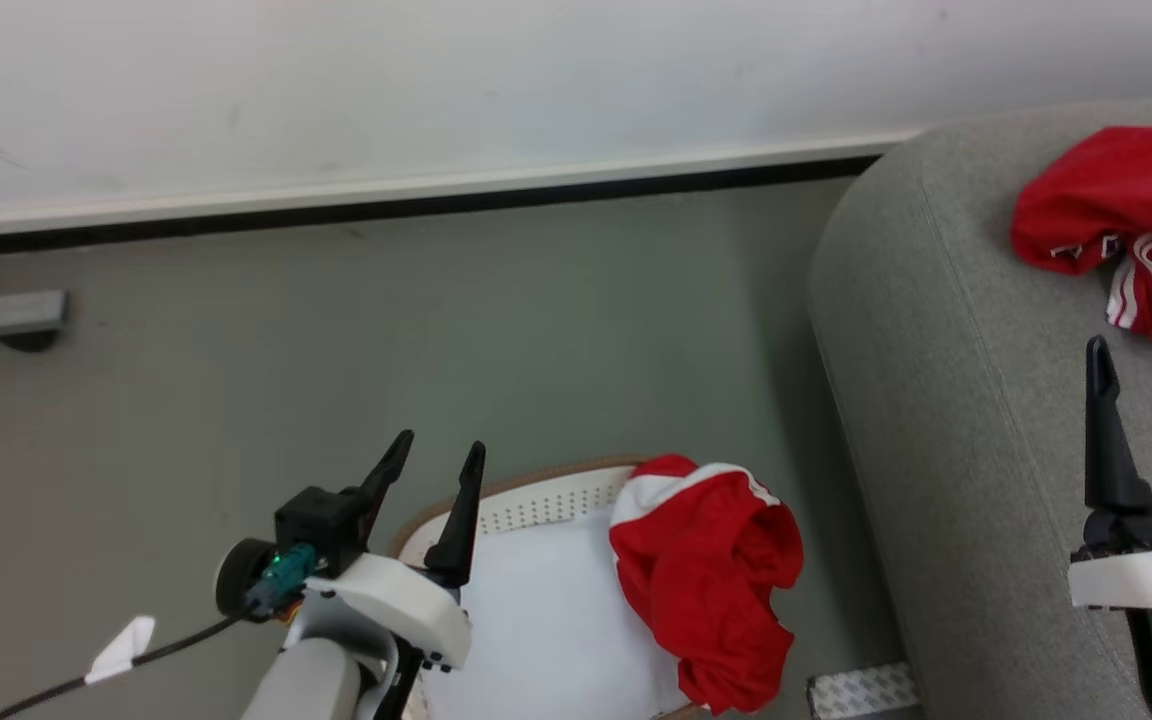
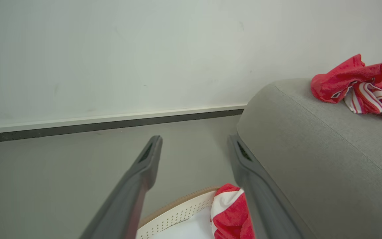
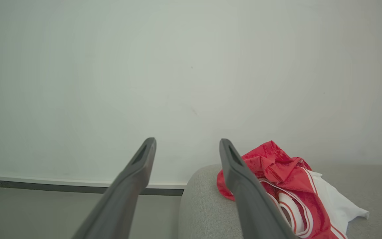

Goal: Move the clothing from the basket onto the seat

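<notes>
Hovering at the left rim of the basket (image 1: 536, 480), the left gripper (image 1: 439, 450) has its fingers parted and empty. It appears positioned to reach the red garment (image 1: 711, 580), which is draped over the basket's right rim beside a pale pad (image 1: 556, 620). A second bundle of red clothing (image 1: 1116, 200) lies bunched on the seat (image 1: 936, 400). The right gripper (image 1: 1144, 345), likewise spread and holding nothing, sits just short of that bundle, a stance that suits a delivered load. The task is judged about half complete.

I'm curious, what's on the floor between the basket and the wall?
Nothing. In the head view, the grey floor between the basket and the wall is bare.
</notes>
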Robot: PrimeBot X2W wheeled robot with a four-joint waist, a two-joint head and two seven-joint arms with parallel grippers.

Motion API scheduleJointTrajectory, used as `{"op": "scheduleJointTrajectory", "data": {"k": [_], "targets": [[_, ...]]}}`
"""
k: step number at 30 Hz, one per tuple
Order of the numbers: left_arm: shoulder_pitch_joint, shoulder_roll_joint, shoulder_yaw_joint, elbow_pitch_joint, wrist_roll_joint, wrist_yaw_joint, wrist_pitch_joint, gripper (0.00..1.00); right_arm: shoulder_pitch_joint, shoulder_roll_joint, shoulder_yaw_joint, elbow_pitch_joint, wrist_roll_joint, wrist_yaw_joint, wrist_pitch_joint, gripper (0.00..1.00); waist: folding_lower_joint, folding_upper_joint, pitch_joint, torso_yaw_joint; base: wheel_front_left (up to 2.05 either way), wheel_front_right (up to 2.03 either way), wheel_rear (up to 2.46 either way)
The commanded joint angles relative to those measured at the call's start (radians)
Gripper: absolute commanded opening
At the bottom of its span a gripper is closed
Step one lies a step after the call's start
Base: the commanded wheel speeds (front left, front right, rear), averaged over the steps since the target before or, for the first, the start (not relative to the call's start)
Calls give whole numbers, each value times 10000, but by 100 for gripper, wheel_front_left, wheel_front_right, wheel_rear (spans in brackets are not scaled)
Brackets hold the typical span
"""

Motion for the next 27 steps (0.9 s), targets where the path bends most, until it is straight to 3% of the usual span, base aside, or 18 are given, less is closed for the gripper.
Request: {"op": "scheduleJointTrajectory", "data": {"k": [1,8,27], "targets": [[-332,180,-176,268,192,-47,111,100,-294,10,-121,-138,46,-25,7,100,-2,-1,954,-782,0,0,0],[-1507,533,-1070,1518,221,-134,588,100,-944,236,-485,-427,149,-25,7,100,-2,-1,2342,-1622,0,0,0],[-4050,1901,-4616,3950,-1993,-155,2698,100,-1527,1103,-1636,-1163,497,-25,7,100,-2,-1,5355,-3196,0,0,0]]}}
